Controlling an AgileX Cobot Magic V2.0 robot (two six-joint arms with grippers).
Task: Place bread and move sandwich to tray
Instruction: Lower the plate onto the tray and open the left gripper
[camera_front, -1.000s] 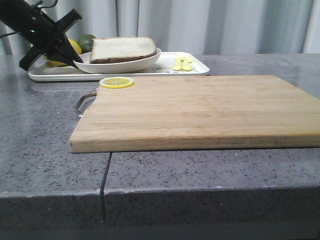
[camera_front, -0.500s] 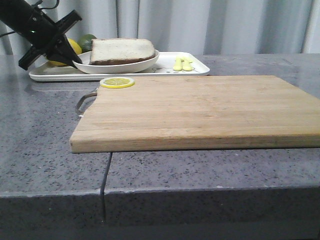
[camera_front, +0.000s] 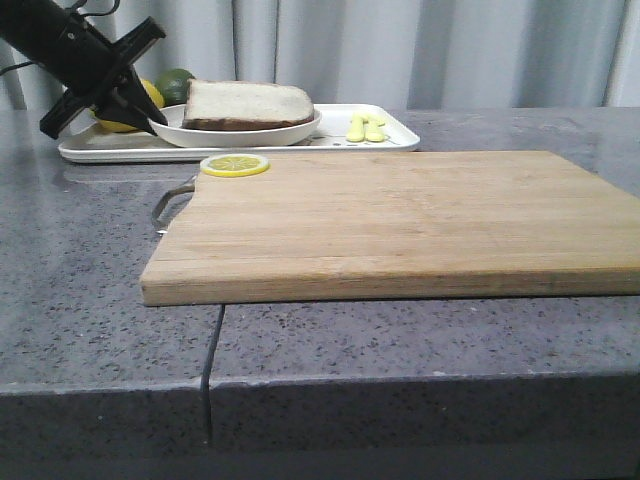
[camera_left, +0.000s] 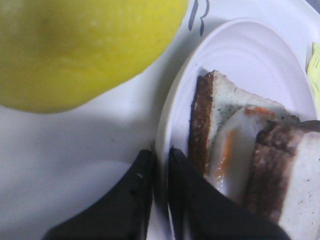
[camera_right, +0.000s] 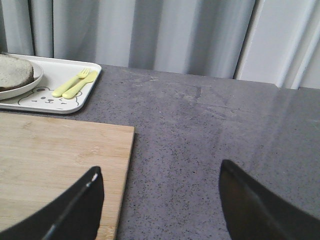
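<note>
Writing is scarce on this table: from the front we read no words anywhere, only pale marks on the tray (camera_front: 395, 138) too small to make out. We take the tray as our landmark. On it stands the sandwich (camera_front: 236, 113), its round white plate toward the tray's left half, the thick bread (camera_front: 247, 103) lying on top. The left gripper (camera_front: 150, 118) reaches down from the upper left, and its fingertips meet the plate's left rim. Behind the gripper, on the tray's left end, sit a lemon (camera_front: 148, 96) and a lime (camera_front: 174, 82). A yellow fork and spoon (camera_front: 366, 127) lie on the tray's right part. In front of the tray lies the wooden cutting board (camera_front: 400, 220), a lemon slice (camera_front: 234, 165) on its far-left corner closest to the tray.

From the left wrist, we see the left gripper (camera_left: 161, 155) nearly closed, its two dark fingers (camera_left: 135, 190) pinching the plate's thin rim between them. A small dark printed mark (camera_left: 196, 15) shows on the tray beside the plate, unreadable to us. The egg's white and orange show between the slices.

From the right wrist, the tray carries a line-drawn bear face (camera_right: 46, 96) with no lettering. The right gripper (camera_right: 160, 200) hangs with its fingers wide apart, holding nothing, over the cutting board's edge and the grey counter (camera_right: 210, 130), well away from the tray.
</note>
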